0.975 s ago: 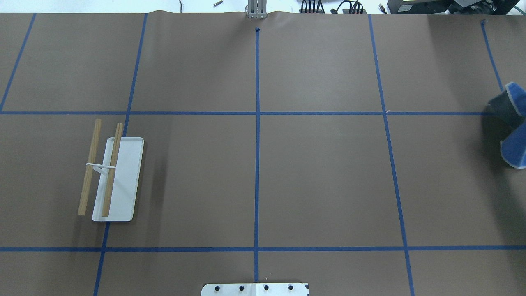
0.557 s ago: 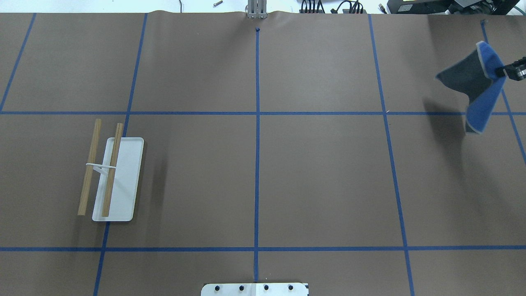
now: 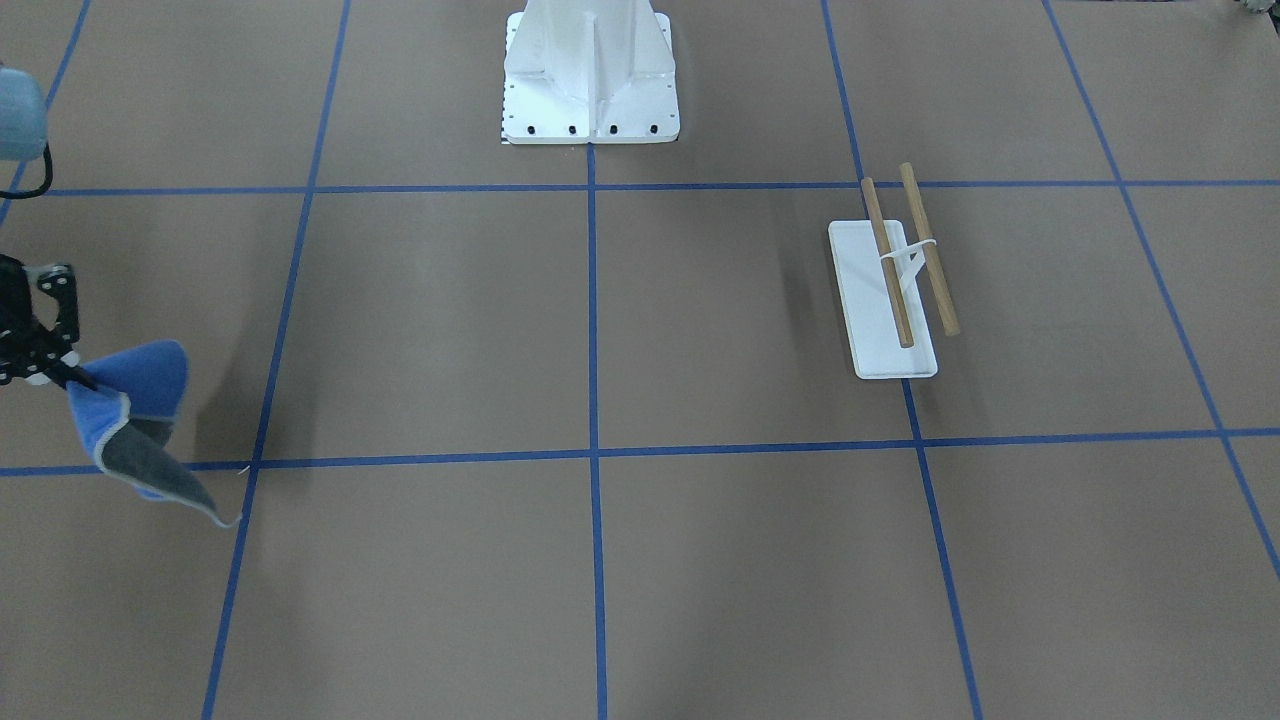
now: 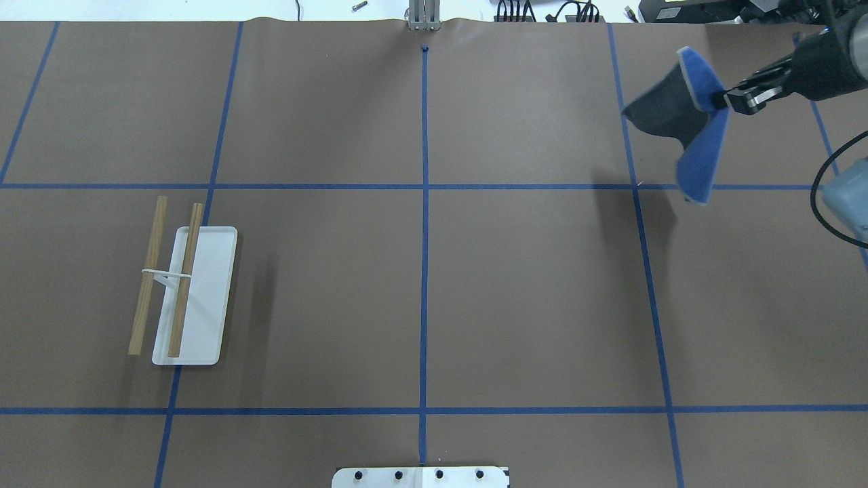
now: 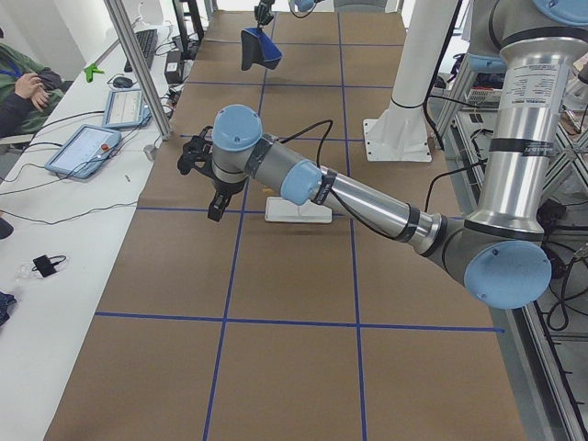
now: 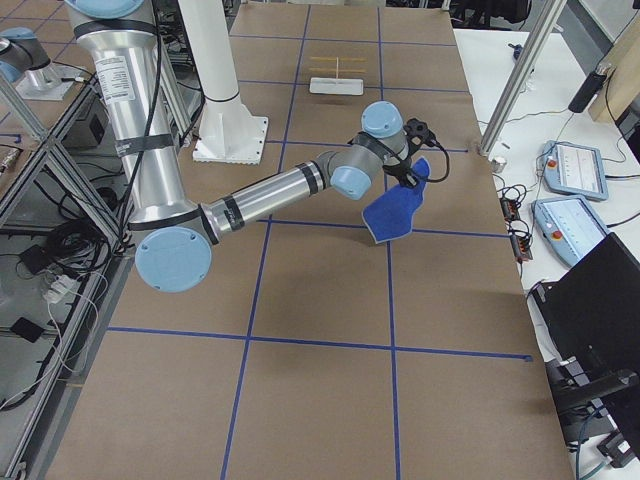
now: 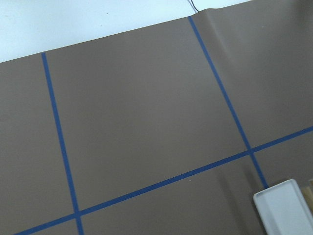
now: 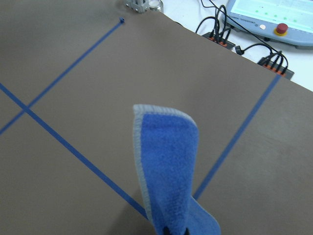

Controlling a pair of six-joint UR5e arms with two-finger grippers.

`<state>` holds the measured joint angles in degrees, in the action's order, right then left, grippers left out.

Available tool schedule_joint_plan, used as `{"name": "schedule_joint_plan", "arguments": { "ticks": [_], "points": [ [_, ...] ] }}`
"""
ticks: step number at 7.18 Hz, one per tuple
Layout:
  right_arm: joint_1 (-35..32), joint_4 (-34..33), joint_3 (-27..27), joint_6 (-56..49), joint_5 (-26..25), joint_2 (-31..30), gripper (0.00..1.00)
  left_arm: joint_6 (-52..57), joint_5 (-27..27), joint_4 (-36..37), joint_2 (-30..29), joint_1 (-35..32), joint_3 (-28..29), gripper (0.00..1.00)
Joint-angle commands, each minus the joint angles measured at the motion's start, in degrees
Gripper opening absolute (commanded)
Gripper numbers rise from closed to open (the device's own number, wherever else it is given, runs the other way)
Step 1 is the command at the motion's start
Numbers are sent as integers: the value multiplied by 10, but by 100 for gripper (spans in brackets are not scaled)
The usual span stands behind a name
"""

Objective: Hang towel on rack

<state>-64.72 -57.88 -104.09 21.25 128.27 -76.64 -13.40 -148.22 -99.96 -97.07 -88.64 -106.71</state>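
right claw (image 4: 724,102) is pinching the towel (image 4: 702,152) at one spot near its edge. cloth hangs clear of the tabletop (image 4: 529,285), over on the robot's far right. below the pinch it droops in two flaps, blue face on one, grey on the other. rack (image 4: 186,278) sits on the far left, well apart from the towel, nothing on its dowels (image 4: 143,305).

handling, my read: light and fully limp, folds on itself, likely swings on any fast traverse. pile looks like terry, so grip friction should be fine. not fragile.

single-point pinch means it hangs bunched, not spread. draped like that over a dowel it probably lands lopsided and could slide off the longer side. better hold is mid-edge or two corners, so the free half drops evenly past the dowel.

left claw (image 5: 218,197) hovers near the rack and could take a second corner. it's spread wide open. rack looks light too, so a snag on a dowel could drag or tip it.
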Motion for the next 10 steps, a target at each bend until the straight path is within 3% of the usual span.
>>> {"name": "schedule_joint_plan", "arguments": {
  "ticks": [1, 2, 3, 4, 5, 8, 10],
  "points": [
    [111, -24, -37, 115, -122, 50, 0, -214, -24, -107, -18, 55, 1, 98],
    [141, -113, -38, 133, -163, 111, 0, -363, -20, -181, -37, 87, 5, 98],
    [199, -158, -54, 133, -252, 136, 0, -482, -7, -214, -67, 119, 5, 98],
    [256, -161, -56, 134, -337, 146, 0, -585, 34, -219, -95, 164, 1, 98],
    [295, -178, -53, 134, -388, 169, 0, -673, 95, -241, -118, 221, 2, 98],
    [365, -238, -53, 128, -487, 230, 0, -911, 220, -247, -197, 346, 23, 98],
    [411, -267, -53, 125, -560, 245, 0, -992, 225, -248, -225, 370, 30, 98]
  ]
}}
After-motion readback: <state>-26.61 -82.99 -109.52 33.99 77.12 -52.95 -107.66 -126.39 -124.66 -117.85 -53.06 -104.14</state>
